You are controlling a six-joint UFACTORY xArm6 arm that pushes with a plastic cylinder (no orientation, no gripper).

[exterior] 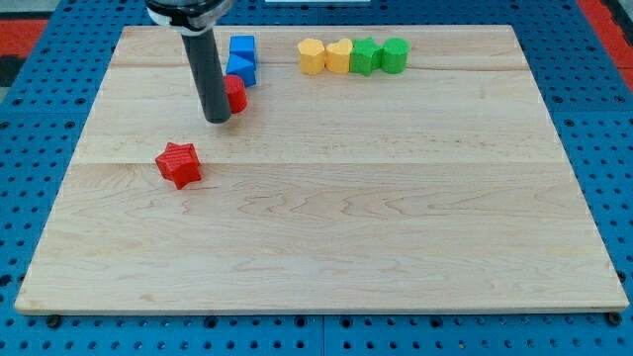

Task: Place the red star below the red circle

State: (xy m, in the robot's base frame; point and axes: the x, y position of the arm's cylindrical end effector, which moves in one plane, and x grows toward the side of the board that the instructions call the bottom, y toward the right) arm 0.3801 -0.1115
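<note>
The red star (179, 164) lies on the wooden board (326, 247) at the view's left of centre. The red circle (235, 94) sits higher up, partly hidden behind my rod. My tip (217, 119) rests on the board just left of and touching or nearly touching the red circle, above and to the right of the red star, about a block's width from it.
Two blue blocks (242, 47) (241, 69) stand stacked in line just above the red circle. A row of a yellow block (312, 55), a yellow heart (339, 55), a green block (365, 55) and a green block (395, 54) runs along the view's top.
</note>
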